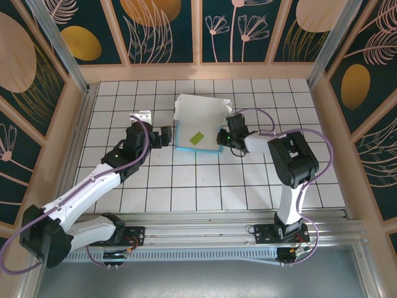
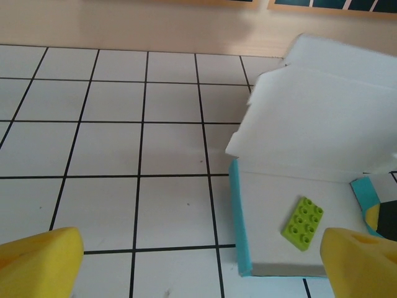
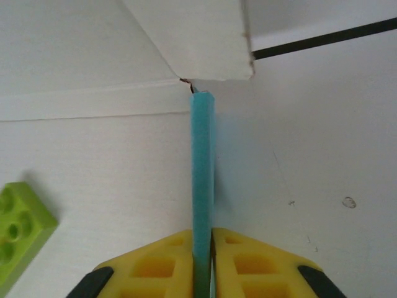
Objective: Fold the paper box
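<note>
Right gripper point(image 3: 203, 242) pinching upright teal wall of paper box point(image 1: 200, 115); left gripper point(image 1: 164, 135) spread wide, just beside box's left side; green brick point(image 2: 303, 223) inside box, mid-surface.

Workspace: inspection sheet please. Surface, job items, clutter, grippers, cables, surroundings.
Surface: white tiled table, black grid lines.
Job's things: paper box part-folded, white flaps raised at the far side, teal outside.
Clutter: green toy brick lying inside the box.
Grippers: left gripper open, beside the box's left side, holding nothing; right gripper shut on the box's teal right wall.
Cables: purple cables along both arms, none on the box.
Surroundings: patterned wall panels in wooden frames; metal rail at the near edge.
</note>
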Controlling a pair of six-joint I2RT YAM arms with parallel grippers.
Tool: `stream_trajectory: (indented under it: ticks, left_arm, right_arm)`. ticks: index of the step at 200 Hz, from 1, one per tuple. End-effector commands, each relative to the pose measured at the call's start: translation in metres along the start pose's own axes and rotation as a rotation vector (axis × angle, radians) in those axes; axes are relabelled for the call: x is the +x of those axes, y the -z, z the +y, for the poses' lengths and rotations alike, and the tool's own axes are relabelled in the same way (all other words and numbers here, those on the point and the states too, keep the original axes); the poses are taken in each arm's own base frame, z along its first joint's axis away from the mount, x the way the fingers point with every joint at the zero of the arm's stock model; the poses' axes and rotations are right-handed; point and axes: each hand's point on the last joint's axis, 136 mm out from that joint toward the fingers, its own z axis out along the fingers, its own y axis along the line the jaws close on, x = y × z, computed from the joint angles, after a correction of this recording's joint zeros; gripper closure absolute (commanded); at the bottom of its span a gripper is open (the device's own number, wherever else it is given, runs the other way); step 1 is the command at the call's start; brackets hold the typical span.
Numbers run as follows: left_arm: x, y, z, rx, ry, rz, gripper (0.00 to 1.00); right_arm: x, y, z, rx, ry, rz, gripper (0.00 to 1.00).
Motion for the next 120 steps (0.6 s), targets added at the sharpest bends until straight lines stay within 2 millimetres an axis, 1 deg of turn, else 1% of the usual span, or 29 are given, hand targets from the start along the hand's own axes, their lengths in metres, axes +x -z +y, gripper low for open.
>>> stream_trajectory:
  ticks: [1, 17, 26, 43, 61, 67, 83, 96, 105, 120]
  left_arm:
    - [0.006, 0.004, 0.011, -0.029, 0.034, 0.005, 0.01]
    - [0.011, 0.004, 0.012, -0.028, 0.042, 0.013, 0.01]
    - [0.013, 0.004, 0.012, -0.027, 0.044, 0.016, 0.01]
    - [0.014, 0.004, 0.012, -0.02, 0.039, 0.02, 0.01]
    - [0.012, 0.005, 0.01, 0.001, 0.036, 0.024, 0.02]
    - [0.01, 0.005, 0.009, 0.009, 0.04, 0.021, 0.03]
    - [0.004, 0.003, 0.011, 0.031, 0.042, 0.016, 0.06]
    - [-0.002, 0.002, 0.009, 0.069, 0.021, -0.002, 0.01]
    - [-0.009, 0.001, 0.008, 0.109, 0.014, -0.014, 0.01]
    - [-0.02, -0.005, 0.005, 0.177, 0.019, -0.002, 0.01]
  right_arm:
    - [-0.005, -0.003, 0.002, 0.022, 0.012, -0.013, 0.79]
    - [-0.007, 0.0, 0.004, 0.027, 0.02, -0.018, 0.69]
    - [-0.008, 0.004, 0.007, 0.03, 0.021, -0.018, 0.68]
    - [-0.013, 0.017, 0.016, 0.017, 0.013, -0.026, 0.66]
    - [-0.019, 0.04, 0.027, -0.014, 0.005, -0.057, 0.63]
    - [-0.023, 0.051, 0.031, -0.03, 0.005, -0.076, 0.61]
    - [-0.032, 0.078, 0.038, -0.049, 0.026, -0.114, 0.53]
    - [-0.042, 0.099, 0.042, -0.06, 0.077, -0.158, 0.46]
    - [-0.052, 0.112, 0.044, -0.062, 0.109, -0.193, 0.4]
    - [-0.066, 0.126, 0.044, -0.081, 0.153, -0.228, 0.3]
